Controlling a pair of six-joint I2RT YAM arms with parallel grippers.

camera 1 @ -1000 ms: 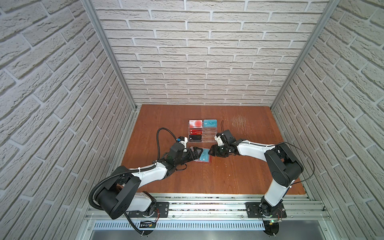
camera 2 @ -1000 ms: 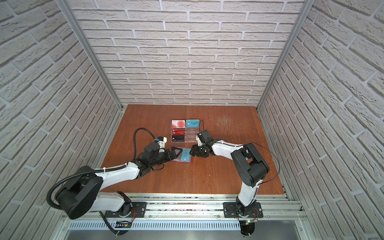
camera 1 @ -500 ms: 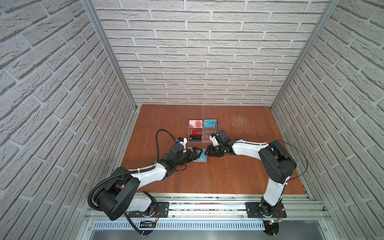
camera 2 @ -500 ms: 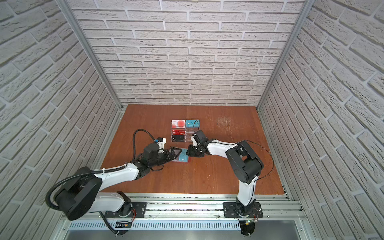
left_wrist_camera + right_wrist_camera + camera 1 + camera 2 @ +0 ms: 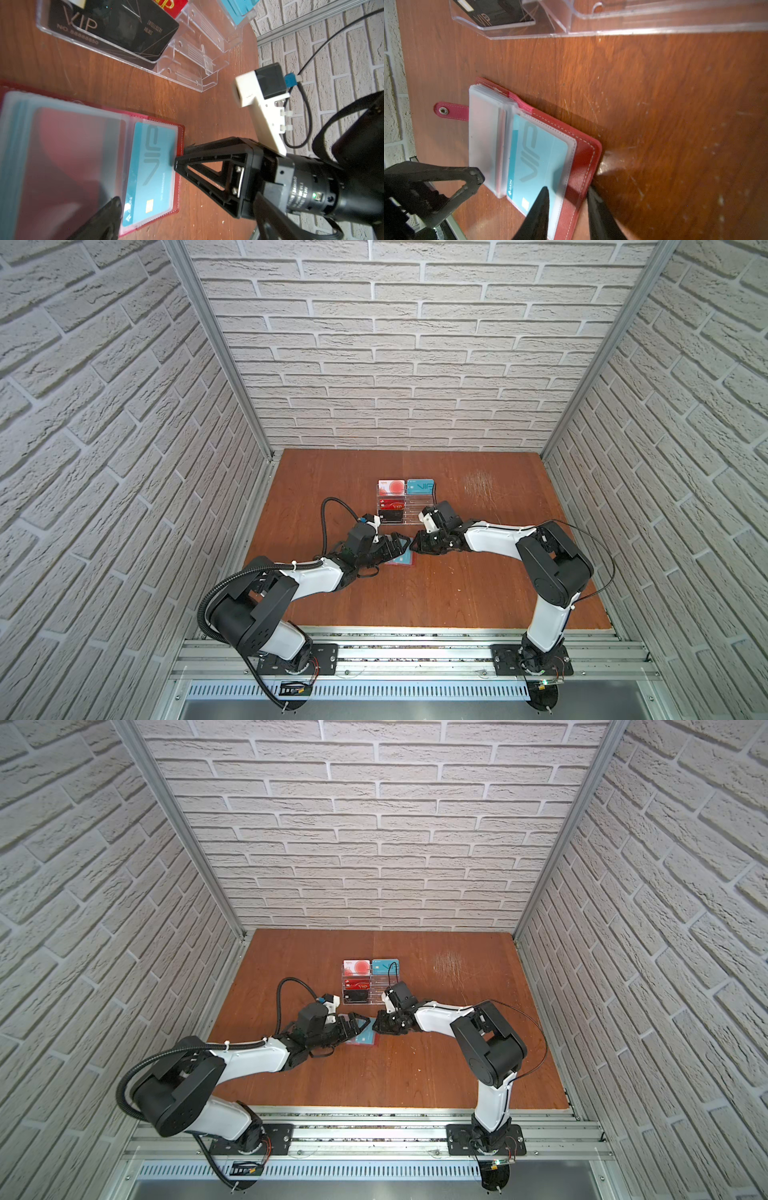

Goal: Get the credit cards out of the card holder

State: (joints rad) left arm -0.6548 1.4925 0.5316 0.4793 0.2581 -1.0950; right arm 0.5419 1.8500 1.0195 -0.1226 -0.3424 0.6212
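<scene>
**A:** Red leather-like cover, clear sleeves inside. The card holder (image 5: 584, 160) lies open and flat near the middle of the bench (image 5: 457, 593). It is just in front of the clear acrylic stand (image 5: 197, 54), and its snap tab (image 5: 450, 111) is spread out on the wood.

**B:** And the cards?

**A:** A teal card (image 5: 537, 158) with pale VIP lettering sits in the sleeve on the open page. The other sleeves (image 5: 485, 135) are stacked on the opposite half.

**B:** Left claw?

**A:** The left claw (image 5: 355, 1027) is spread wide and low over the stacked half. One fingertip (image 5: 475, 176) touches the corner of that stack.

**B:** Right one?

**A:** The right claw (image 5: 567, 188) has its jaws narrowed astride the outer edge of the teal card's page. One finger lies over the sleeve, the other by the red cover's rim. The tips are blurred, so I cannot tell whether they actually pinch it.

**B:** The stand?

**A:** A black VIP card (image 5: 116, 22) sits in its front tier.
</scene>
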